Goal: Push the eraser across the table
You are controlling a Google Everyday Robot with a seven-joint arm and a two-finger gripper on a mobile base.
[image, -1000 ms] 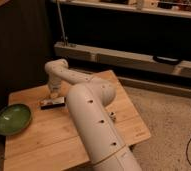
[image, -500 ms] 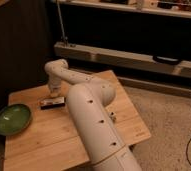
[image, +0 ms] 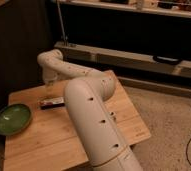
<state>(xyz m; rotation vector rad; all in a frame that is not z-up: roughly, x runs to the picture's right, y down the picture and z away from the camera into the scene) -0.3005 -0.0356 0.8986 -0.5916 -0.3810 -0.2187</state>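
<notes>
A low wooden table [image: 44, 145] is seen from above and to one side, in a dim room with a speckled floor. A thick white robot arm [image: 96, 125] rises from the bottom of the view. It bends at an elbow over the middle of the table, then reaches back towards the far left corner.

At the end of the arm, the hand [image: 51, 89] is pointed down at the tabletop, well above the eraser [image: 52, 103]. Most of the hand is hidden by the wrist, so whether it is open or closed cannot be told. It is not touching the eraser.

The eraser, a small dark block with a pale top, is lying flat on the left half of the table, nearer the far edge than the near edge. A green bowl [image: 12, 119] is set near the left edge, a little apart from the eraser and nearer the camera.

The task is judged to be at an early stage. The hand has been brought above the eraser, but the eraser sits well inside the table. A long stretch of bare wood is left on its right. Most of the push is therefore judged to be left to do.
</notes>
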